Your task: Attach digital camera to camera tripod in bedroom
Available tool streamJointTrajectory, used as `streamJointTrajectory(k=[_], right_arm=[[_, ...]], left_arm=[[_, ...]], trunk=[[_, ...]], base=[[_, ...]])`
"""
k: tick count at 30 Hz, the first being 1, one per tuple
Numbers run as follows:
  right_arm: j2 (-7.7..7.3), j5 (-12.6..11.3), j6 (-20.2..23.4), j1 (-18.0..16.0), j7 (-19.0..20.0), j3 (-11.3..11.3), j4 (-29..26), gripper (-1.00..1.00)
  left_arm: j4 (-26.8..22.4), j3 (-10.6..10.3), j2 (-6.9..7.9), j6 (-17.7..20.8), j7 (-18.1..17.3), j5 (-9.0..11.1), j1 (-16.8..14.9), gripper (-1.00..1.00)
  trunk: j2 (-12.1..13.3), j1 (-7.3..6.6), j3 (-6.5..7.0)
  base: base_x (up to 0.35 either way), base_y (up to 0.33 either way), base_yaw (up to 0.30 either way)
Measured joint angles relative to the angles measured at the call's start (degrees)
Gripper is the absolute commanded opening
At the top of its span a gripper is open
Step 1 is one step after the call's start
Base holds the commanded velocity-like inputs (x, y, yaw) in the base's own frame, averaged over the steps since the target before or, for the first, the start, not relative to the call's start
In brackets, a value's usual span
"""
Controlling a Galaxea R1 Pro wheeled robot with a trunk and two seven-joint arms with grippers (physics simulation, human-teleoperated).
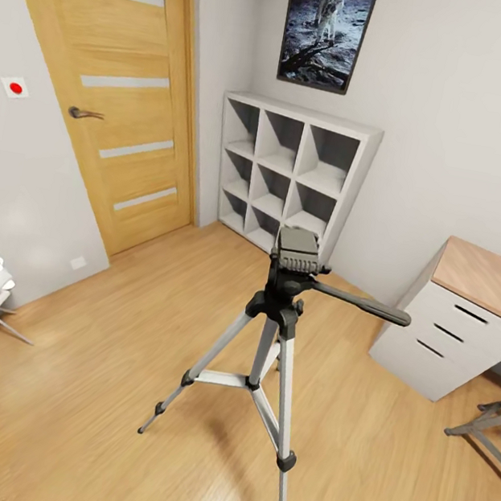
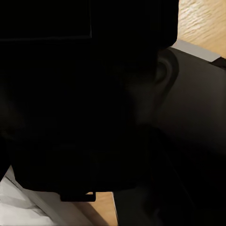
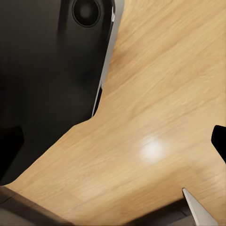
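So we're parked right in front of the camera tripod point(image 1: 275, 344), standing on the wood plank floor point(image 1: 102, 356) mid-room, flat grey head point(image 1: 295, 250) bare on top and the pan handle point(image 1: 360, 303) sticking out toward the white drawer unit point(image 1: 449, 333). The digital camera itself is held in our left claw. The left wrist view is mostly black up close and the right wrist view gives dark robot body over floor, with nothing held in the right claw. Risks as we see it: rolling closer could clip a splayed leg point(image 1: 196, 373) and tip the whole thing, and a reach could snag that handle. The white cube shelf point(image 1: 292, 172) and door point(image 1: 116, 81) are well clear behind.
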Motion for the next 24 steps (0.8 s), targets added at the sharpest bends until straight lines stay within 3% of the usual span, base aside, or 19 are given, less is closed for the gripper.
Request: streamJointTrajectory(k=[24], right_arm=[[-0.16,-0.01,0.00,0.00,0.00,-0.02,0.06,1.00]], left_arm=[[0.00,0.01,0.00,0.00,0.00,0.00,0.00,-1.00]], trunk=[[0.00,0.00,-2.27]], base=[[0.000,0.000,0.000]])
